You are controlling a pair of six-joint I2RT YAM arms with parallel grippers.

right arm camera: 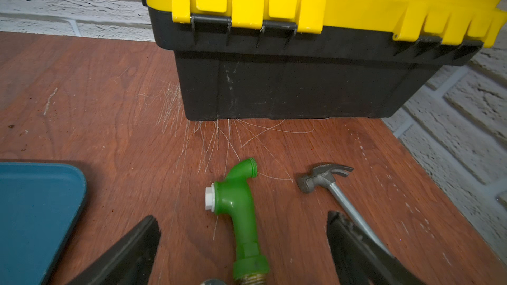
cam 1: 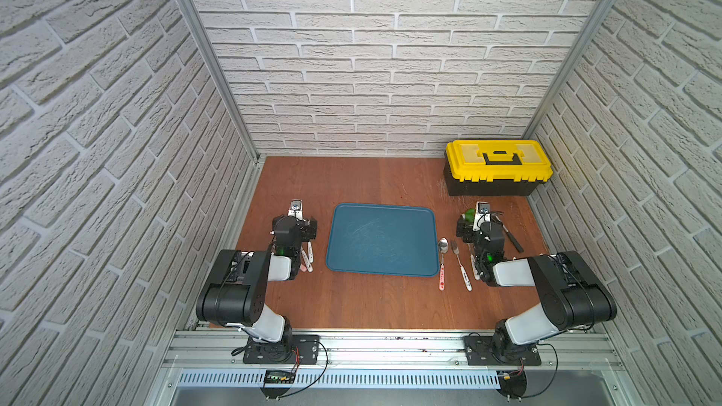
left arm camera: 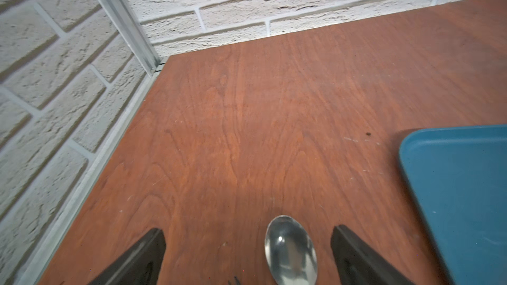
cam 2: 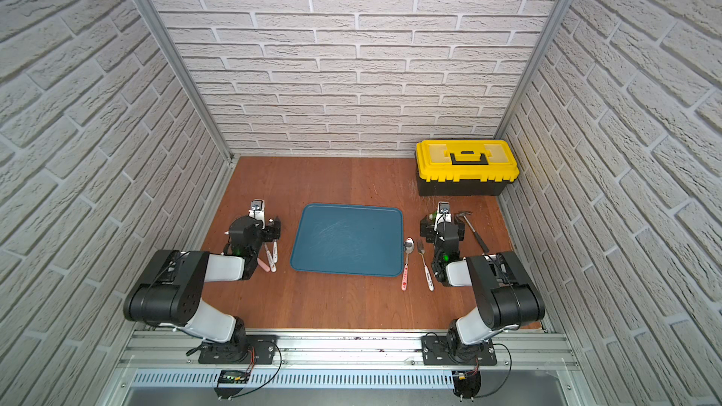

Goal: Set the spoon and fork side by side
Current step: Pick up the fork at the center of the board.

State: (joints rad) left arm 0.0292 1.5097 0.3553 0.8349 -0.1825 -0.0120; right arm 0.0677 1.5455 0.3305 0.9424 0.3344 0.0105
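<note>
Cutlery of this kind is, I judge, light, stiff and a little slippery on the metal part. The better place to hold it is therefore the thicker white handle, not the thin neck or the shiny bowl.

The left gripper (left arm camera: 248, 230) has its fingers wide apart and holds nothing. The spoon (left arm camera: 290, 250) lies on the wooden table (left arm camera: 247, 132) between them, closer to the finger on the tray (left arm camera: 466, 187) side. Its polished oval bowl reaches just past the fingertips. The dark tips of a fork (left arm camera: 233, 281) show beside it, toward the opposite finger; the rest is hidden. In both top views white handles come out behind this gripper.

Another spoon (cam 1: 442, 263) and another fork (cam 1: 461, 267) lie almost parallel between the tray and the right gripper (right arm camera: 243, 216), outside its fingers. Those fingers are wide open too and grip nothing. A green nozzle (right arm camera: 238, 204) lies between them, and a hammer (right arm camera: 323, 176) is just beside one finger.
</note>
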